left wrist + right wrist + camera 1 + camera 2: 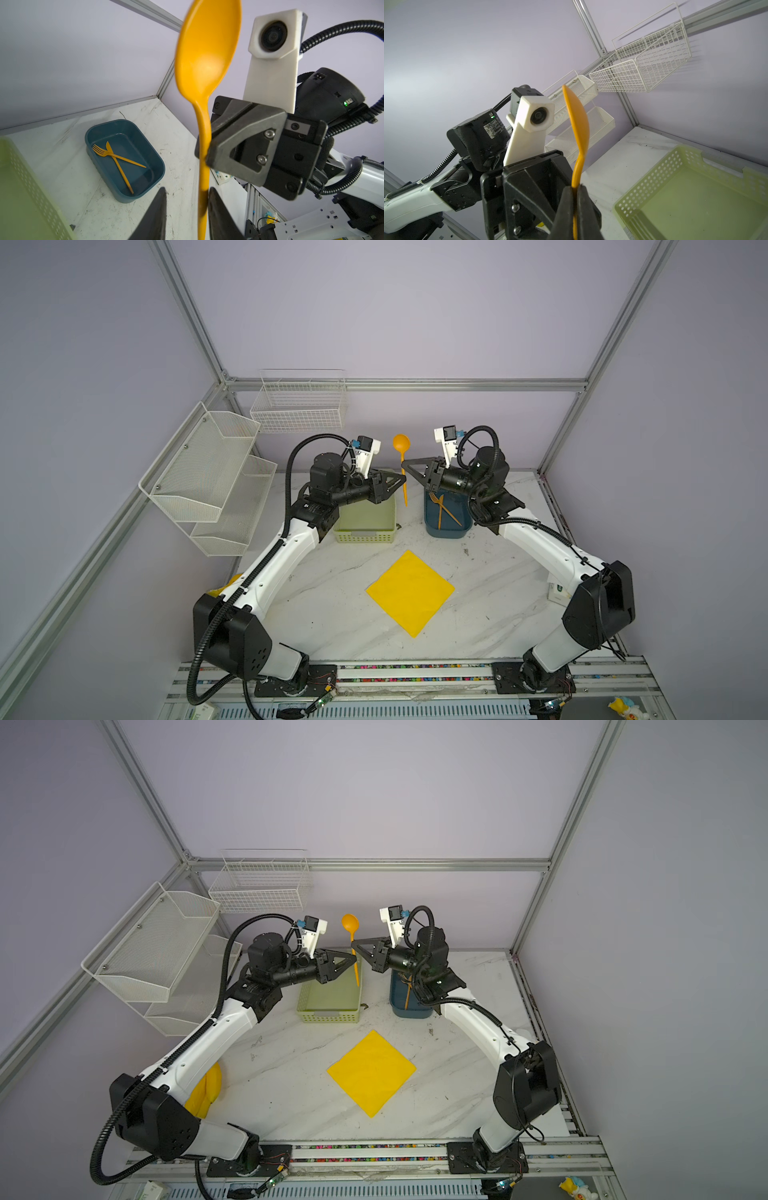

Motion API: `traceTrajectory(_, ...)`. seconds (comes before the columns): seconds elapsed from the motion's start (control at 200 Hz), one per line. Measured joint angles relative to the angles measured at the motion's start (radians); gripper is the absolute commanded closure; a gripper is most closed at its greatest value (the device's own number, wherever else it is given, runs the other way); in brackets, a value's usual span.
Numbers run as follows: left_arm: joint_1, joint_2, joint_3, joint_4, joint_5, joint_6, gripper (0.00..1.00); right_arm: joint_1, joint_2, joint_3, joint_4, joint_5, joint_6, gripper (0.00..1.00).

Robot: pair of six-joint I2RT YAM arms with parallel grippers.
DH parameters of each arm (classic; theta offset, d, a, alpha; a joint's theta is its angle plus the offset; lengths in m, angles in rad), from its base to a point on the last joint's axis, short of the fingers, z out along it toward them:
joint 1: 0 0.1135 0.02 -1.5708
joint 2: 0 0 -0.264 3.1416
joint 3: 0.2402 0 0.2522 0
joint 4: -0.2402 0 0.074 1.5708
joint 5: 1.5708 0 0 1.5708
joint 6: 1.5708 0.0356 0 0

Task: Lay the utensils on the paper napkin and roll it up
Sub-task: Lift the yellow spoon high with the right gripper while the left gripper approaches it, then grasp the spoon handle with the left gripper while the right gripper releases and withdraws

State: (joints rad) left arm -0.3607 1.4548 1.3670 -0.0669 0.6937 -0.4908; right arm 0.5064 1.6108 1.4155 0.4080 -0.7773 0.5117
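Spoon (401, 443): orange-tan, round bowl up, handle hanging straight down. It is aloft at the far side of the counter (332, 614), between green basket (365, 536) and blue tub (91, 133). Right tool (576, 193) is clenched on the upper handle. Left tool (187, 190) sits lower, jaws apart astride the handle. Fork (120, 157) and knife (122, 172), same colour, lie crossed in the tub. Yellow napkin (409, 593) lies flat, diamond-wise, near centre.
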Motion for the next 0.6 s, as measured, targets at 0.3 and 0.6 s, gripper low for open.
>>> traceTrajectory(0.3,-0.001,0.007,0.014,0.002,0.018,-0.007,0.79,0.002,0.0,0.0,0.0,0.005,0.0,1.0)
traceTrajectory(0.6,-0.002,0.021,0.019,0.021,0.035,-0.007,0.82,0.005,0.0,0.0,-0.004,0.014,-0.003,1.0)
